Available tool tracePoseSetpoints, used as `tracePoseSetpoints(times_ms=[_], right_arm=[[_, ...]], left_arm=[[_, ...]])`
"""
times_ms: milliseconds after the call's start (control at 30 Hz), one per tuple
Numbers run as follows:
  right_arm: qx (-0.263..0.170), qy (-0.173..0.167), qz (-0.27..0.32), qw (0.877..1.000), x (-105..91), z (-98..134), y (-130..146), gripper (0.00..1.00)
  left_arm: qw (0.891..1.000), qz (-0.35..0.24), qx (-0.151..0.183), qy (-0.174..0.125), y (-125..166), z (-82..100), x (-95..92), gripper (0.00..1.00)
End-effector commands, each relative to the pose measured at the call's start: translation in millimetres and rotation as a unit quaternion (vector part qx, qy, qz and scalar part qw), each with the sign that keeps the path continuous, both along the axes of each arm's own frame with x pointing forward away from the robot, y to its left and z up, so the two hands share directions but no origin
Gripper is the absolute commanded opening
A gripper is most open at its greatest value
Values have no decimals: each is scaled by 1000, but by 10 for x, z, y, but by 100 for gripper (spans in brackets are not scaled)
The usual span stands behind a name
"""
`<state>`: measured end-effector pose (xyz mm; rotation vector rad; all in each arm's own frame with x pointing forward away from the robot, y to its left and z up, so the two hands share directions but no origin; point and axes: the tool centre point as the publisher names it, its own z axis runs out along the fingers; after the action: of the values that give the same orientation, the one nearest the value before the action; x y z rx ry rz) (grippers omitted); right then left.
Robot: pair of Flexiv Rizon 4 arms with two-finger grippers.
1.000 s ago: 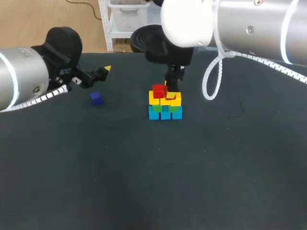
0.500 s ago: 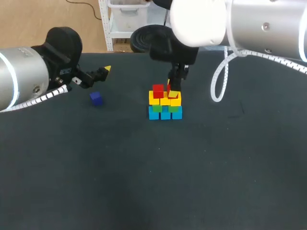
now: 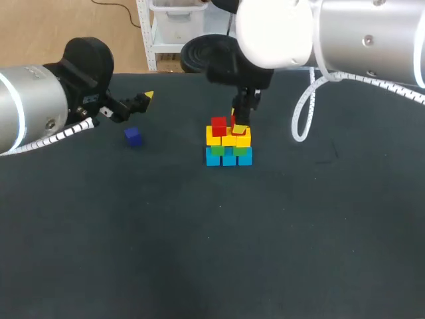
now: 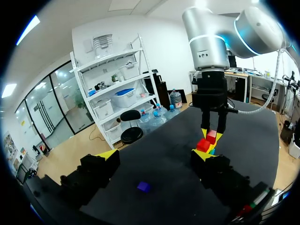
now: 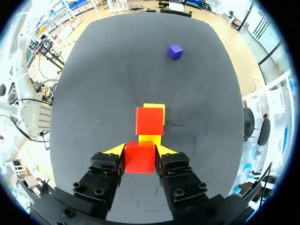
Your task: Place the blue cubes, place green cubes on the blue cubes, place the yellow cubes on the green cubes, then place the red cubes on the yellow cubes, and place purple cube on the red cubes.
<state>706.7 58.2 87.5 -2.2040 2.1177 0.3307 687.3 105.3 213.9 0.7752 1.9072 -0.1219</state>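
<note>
Head view: a dark, matte bench [image 3: 199,252] is seen, with a stack of small, sharp-edged cubes near its middle; blue cubes [image 3: 229,158] form the bottom row; green cubes [image 3: 217,150] are partly hidden between that row and the yellow cubes [image 3: 222,139] above; a red cube [image 3: 218,125] is set on the left end of the yellow layer. The right gripper [image 3: 236,117] is held just above the right part of the stack; its fingers are largely hidden by the wrist, so their spread cannot be judged here. A purple cube [image 3: 133,136] lies alone, well apart from the stack, near the left gripper [image 3: 143,100], of which only one yellow tip is seen.

Left wrist view: the left gripper [image 4: 155,157] is spread wide with nothing held; the purple cube [image 4: 144,186] lies on the bench under it, touched by neither finger; the stack is partly cut off behind one finger.

Right wrist view: the right gripper [image 5: 139,151] is closed on the held cube [image 5: 139,158], a smooth red block pressed from both sides; just ahead, the red cube [image 5: 150,121] sits on the yellow cubes [image 5: 153,108]; the lower layers are hidden beneath; the purple cube [image 5: 175,51] lies far ahead.
</note>
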Motion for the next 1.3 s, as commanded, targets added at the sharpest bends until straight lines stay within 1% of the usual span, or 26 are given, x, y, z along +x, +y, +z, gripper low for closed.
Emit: tracePoseSetpoints(times_ms=[33, 367, 467, 500, 533, 567, 633, 900, 1033, 1300], right_arm=[[-4, 2, 2, 1000, 19, -21, 24, 15], [-8, 6, 3, 1000, 33, -54, 19, 18], [-9, 6, 3, 1000, 36, -55, 18, 22], [-9, 5, 4, 1000, 37, -56, 18, 25], [-9, 5, 5, 1000, 37, -58, 24, 32], [-10, 6, 6, 1000, 35, -60, 28, 45], [-12, 6, 7, 1000, 32, -65, 30, 100], [-10, 1, 1, 1000, 31, -51, 18, 100], [2, -10, 16, 1000, 43, -15, 105, 100], [2, -12, 36, 999, 94, -22, 252, 100]], left_arm=[[1000, 2, 0, -2, -15, -14, 5, 100], [1000, 2, 0, -2, -15, -14, 5, 100], [1000, 2, 0, -2, -15, -14, 5, 100], [1000, 2, 0, -2, -15, -14, 5, 100], [1000, 2, 0, -2, -15, -14, 5, 100], [1000, 2, 0, -2, -15, -14, 5, 100], [1000, 2, 0, -2, -15, -14, 5, 100], [1000, 2, 0, -2, -15, -14, 5, 100], [1000, 2, 0, -2, -15, -14, 5, 100], [1000, 2, 0, -2, -15, -14, 5, 100]])
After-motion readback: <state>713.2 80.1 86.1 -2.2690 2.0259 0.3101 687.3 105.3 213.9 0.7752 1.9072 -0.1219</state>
